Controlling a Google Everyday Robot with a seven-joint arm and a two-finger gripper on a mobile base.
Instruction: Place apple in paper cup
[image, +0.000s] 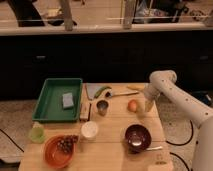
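Apple (132, 105) sits on the table (115, 159), up and to the right of the paper cup (89, 130), well apart from it and not yet in it. Gripper (149, 105) hangs further right of the paper cup, just beside the apple on its far side. It's open; can't tell whether it touches the fruit.

Risks, as I judge them:
- Apple is round, so a sideways nudge from the gripper could roll it away before a grasp.
- Metal cup (102, 106) stands up-right of the paper cup, a little off the line to the apple. A low carry could knock it, or the drop could go to the wrong cup.
- Paper cup looks light w/ an opening only a bit wider than the apple. An off-centre release could hit the rim and tip it.

Count: 1 apple, 1 paper cup, 1 metal cup, 1 green cup (36, 134) left of the paper cup, 2 bowls (orange bowl (52, 155) lower left, dark bowl (137, 137) right), 1 green tray (50, 102) up-left, 1 green vegetable (102, 91) above.
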